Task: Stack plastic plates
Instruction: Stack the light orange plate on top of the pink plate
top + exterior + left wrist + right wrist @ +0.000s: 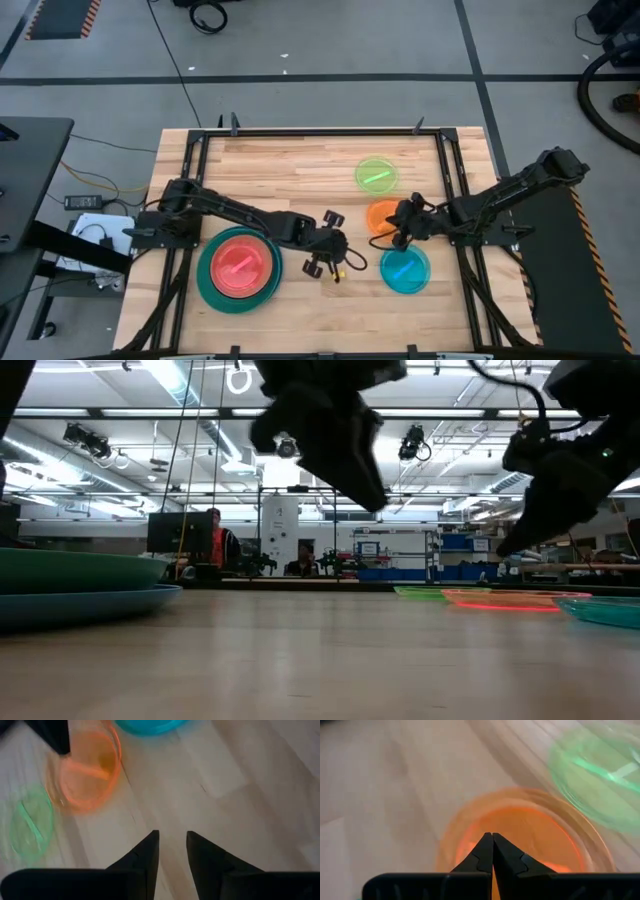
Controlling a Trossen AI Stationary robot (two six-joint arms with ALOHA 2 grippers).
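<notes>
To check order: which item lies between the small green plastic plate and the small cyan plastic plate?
The small translucent orange plastic plate, seen in the high view, with the right hand at its edge.

You see two slender black jointed arms, each built of boxy links. The left hand [333,247] carries two flat, tapering matte-black fingers [144,857] and a small yellow detail near its tip. The right hand [402,226] has black wedge-shaped fingers [481,854] on a black crossbar.

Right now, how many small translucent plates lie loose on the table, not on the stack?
3: the green plate farthest back, the orange plate under the right end effector, the cyan plate nearest the front.
</notes>
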